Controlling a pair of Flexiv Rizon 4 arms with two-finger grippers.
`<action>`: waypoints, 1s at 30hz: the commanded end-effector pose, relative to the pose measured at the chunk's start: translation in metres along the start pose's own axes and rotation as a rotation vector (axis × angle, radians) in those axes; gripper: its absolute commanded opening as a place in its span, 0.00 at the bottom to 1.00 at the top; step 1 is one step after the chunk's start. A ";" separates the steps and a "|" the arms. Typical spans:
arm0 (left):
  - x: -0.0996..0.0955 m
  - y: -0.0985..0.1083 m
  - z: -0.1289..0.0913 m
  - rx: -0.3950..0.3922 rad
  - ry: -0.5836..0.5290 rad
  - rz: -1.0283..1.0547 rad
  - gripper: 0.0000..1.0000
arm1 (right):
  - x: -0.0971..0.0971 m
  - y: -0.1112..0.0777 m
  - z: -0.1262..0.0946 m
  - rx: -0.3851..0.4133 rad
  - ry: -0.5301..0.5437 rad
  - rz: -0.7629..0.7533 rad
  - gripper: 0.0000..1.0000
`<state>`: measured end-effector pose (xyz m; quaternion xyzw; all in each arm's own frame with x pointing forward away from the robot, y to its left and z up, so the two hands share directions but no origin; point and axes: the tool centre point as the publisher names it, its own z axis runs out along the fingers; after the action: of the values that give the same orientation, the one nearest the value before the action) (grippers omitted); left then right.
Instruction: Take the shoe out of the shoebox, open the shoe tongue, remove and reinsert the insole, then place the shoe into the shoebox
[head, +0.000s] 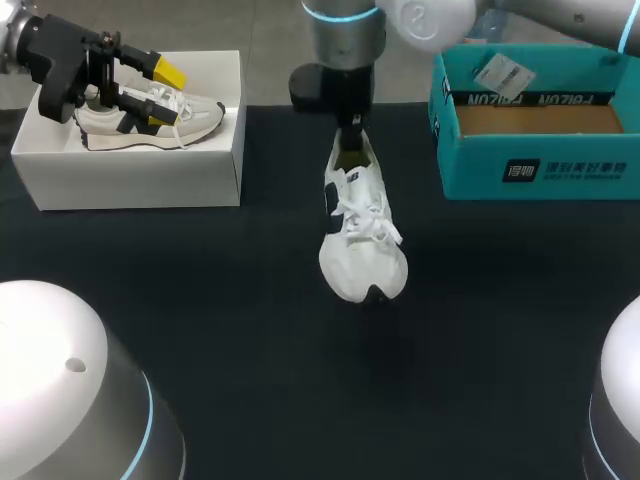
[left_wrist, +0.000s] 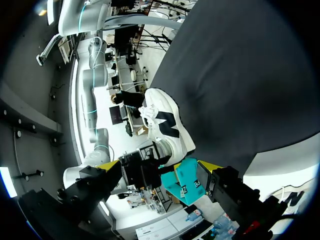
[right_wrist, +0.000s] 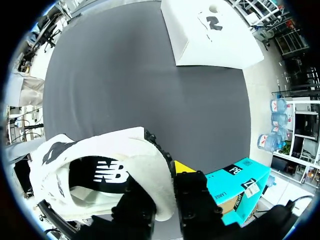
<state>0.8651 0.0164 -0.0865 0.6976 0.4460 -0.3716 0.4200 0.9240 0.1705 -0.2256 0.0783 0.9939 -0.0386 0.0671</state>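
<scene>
1. Cardboard box of plain white (head: 130, 170), open at the top, stands at the far left of the black-clothed desk (head: 200, 330). A white and grey sneaker with a dark side mark (head: 195, 120) lies in it on its sole, with its long axis running across the desk.
2. Left hand (head: 160, 90) hangs over that box, above the boxed sneaker. In the left wrist view the left hand (left_wrist: 160, 167) is spread wide, its yellow tips well apart and nothing between them.
3. White lace-up shoe with a dark side logo (head: 362, 230) is held in the air above the desk's middle, between the two boxes and apart from both. Its long axis runs from the far edge toward the near edge, with the heel at the far end and the rounded toe pointing to the near edge. Laces and tongue face up. Its sole is off the cloth. From the left wrist the shoe (left_wrist: 165, 122) shows its side.
4. Right hand (head: 350, 135), on the arm that comes in from the right, is at the shoe's heel. In the right wrist view the right hand (right_wrist: 162, 180) is narrow and pinches the heel wall of the shoe (right_wrist: 115, 150), one finger inside the opening and one outside.
5. Teal cardboard shoebox (head: 540, 170) stands open at the far right, showing a brown inside.
</scene>
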 end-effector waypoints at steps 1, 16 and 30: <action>-0.001 0.000 0.000 0.002 0.004 0.000 1.00 | -0.006 -0.014 -0.037 -0.007 -0.017 0.000 0.00; -0.001 0.000 0.000 0.002 0.004 0.000 1.00 | -0.023 -0.030 -0.056 -0.029 -0.041 0.011 0.00; -0.001 0.000 0.000 0.002 0.004 0.000 1.00 | -0.023 -0.030 -0.056 -0.029 -0.041 0.011 0.00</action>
<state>0.8651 0.0164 -0.0865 0.6976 0.4460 -0.3716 0.4200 0.9347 0.1436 -0.1665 0.0824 0.9923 -0.0259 0.0886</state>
